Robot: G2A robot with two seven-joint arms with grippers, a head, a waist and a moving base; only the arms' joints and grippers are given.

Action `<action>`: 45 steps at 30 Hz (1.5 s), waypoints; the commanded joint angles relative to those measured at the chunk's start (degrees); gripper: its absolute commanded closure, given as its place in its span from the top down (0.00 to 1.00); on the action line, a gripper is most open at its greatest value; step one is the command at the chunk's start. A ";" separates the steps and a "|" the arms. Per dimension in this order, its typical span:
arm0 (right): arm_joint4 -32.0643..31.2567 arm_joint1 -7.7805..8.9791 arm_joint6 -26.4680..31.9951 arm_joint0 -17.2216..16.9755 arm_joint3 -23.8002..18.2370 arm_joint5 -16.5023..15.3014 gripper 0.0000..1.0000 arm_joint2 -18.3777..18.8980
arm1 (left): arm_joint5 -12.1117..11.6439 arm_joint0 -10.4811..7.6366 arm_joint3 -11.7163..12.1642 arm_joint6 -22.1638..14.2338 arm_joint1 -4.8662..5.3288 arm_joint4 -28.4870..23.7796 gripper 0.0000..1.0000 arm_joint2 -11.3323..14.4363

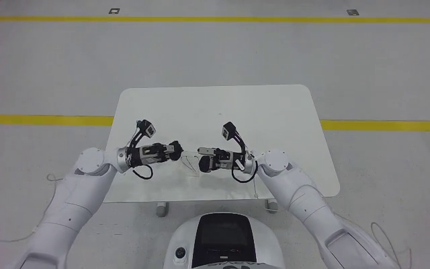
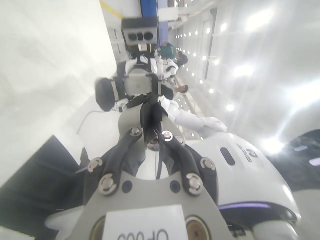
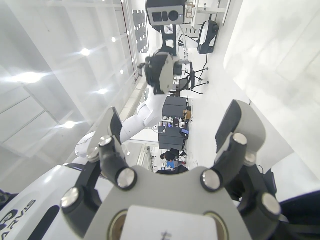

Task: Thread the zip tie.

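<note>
Top view: left hand (image 1: 179, 150), above the table (image 1: 269, 107), grips the zip tie (image 2: 158, 161); right hand (image 1: 201, 159), fingers spread, faces it nearby.

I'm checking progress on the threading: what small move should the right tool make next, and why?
Probably ease the right tool toward the left tool. The right tool's jaws stand wide open with nothing between them, while the left tool is shut on a thin black plastic strap, seemingly the zip tie. They face each other above the white rectangular table.
</note>
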 commanded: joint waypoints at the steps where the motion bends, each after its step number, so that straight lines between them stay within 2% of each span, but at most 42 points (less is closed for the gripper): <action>1: 0.00 0.00 0.00 0.00 0.00 0.00 1.00 0.00 | 0.01 0.90 -1.00 0.32 -0.09 2.74 0.00 -3.29; 3: 0.00 0.00 0.00 0.00 0.00 0.00 1.00 0.00 | 0.01 2.24 -1.99 1.30 -0.50 5.35 0.00 -5.99; 6: 0.00 0.00 0.00 0.00 0.00 0.00 1.00 0.00 | 0.01 3.42 -2.44 1.43 -1.24 8.05 0.00 -8.74; 9: 0.00 0.00 0.00 0.00 0.00 0.00 1.00 0.00 | 0.01 4.05 -1.79 0.86 -2.18 10.46 0.00 -10.69; 12: 0.00 0.00 0.00 0.00 0.00 0.00 1.00 0.00 | 0.01 4.09 0.05 -0.59 -3.26 9.75 0.00 -12.19; 13: 0.00 0.00 0.00 0.00 0.00 0.00 1.00 0.00 | 0.01 4.07 0.65 -1.33 -3.60 8.96 0.00 -12.43; 20: 0.00 0.00 0.00 0.00 0.00 0.00 1.00 0.00 | 0.01 4.07 0.65 -1.33 -3.60 8.96 0.00 -12.43; 24: 0.00 0.00 0.00 0.00 0.00 0.00 1.00 0.00 | 0.01 3.29 1.41 4.44 -3.80 12.52 0.00 -12.92; 26: 0.00 0.00 0.00 0.00 0.00 0.00 1.00 0.00 | 0.01 3.05 2.59 5.23 -4.13 11.68 0.00 -13.31; 30: 0.00 0.00 0.00 0.00 0.00 0.00 1.00 0.00 | 0.01 2.17 5.22 3.35 -4.93 9.96 0.00 -14.34; 35: 0.00 0.00 0.00 0.00 0.00 0.00 1.00 0.00 | 0.01 0.65 8.74 1.74 -6.22 10.19 0.00 -14.99; 45: 0.00 0.00 0.00 0.00 0.00 0.00 1.00 0.00 | 0.01 0.65 8.74 1.74 -6.22 10.19 0.00 -14.99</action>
